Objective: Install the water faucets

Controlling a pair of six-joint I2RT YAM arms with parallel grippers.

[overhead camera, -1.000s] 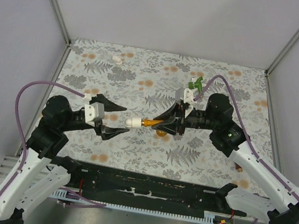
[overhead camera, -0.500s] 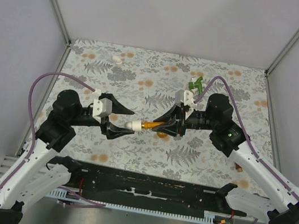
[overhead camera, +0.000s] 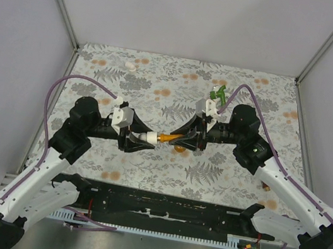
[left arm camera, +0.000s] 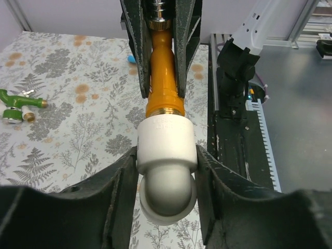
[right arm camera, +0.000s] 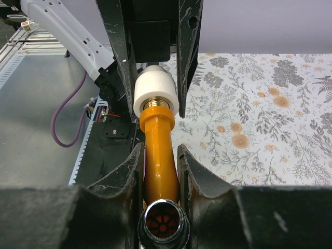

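The right pincer (overhead camera: 173, 140) is clenched on the orange faucet (right arm camera: 158, 140), both fingers pressed along its body, holding it level in the air above the counter (overhead camera: 159, 91). The faucet's brass end sits in a white fitting (left arm camera: 166, 145). How deep it is seated cannot be told.

The left pincer (left arm camera: 167, 155) meets it from the other side. Its fingers lie against both flanks of the fitting, so it looks closed on it, though how firmly is unclear. The two pincers face each other nearly tip to tip. A green faucet (overhead camera: 218, 95) lies on the counter well behind the right arm.

The risks, as I judge them:
- **Slipping:** the fitting is smooth and rounded, so a light squeeze could let it slip or spin between the fingers.
- **Binding:** if the two arms are not in line, turning could bind the thread.
- **Dropping:** a hard twist might roll the faucet in the right grip and drop it onto the counter.
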